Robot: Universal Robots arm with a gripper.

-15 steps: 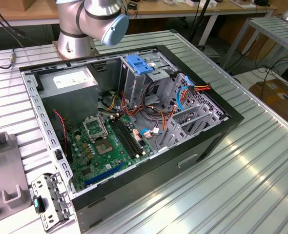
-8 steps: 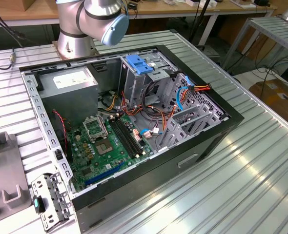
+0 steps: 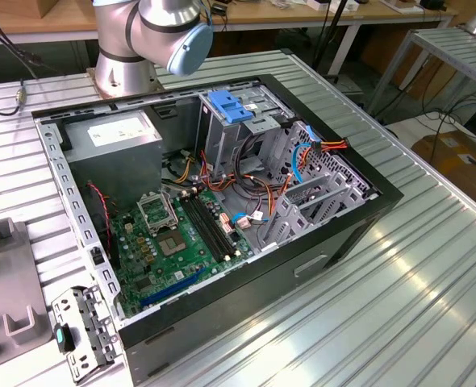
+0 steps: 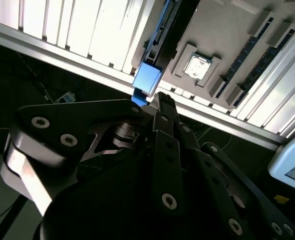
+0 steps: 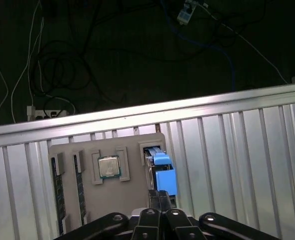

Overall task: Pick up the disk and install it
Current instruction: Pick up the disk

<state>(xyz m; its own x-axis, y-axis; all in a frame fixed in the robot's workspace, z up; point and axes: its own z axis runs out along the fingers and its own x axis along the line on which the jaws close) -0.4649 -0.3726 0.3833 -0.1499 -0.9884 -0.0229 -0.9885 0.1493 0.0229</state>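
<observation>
First wrist view: gripper [image 5: 160,192] fingers are pressed together with nothing between them; tips sit at 1 end of the disk [image 5: 165,180], contact not discernible. Disk stands on edge in a slot of the grey holder [image 5: 132,200], just beside the processor chip [image 5: 108,167]; its long axis runs straight away from the fingertips, parallel to the table ribs. Computer case [image 3: 383,193] lies well apart; I judge the pick not yet made.

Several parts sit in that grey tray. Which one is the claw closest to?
The disk with blue rails, just ahead of the gripper. The square chip and dark memory sticks sit farther along the tray.
</observation>
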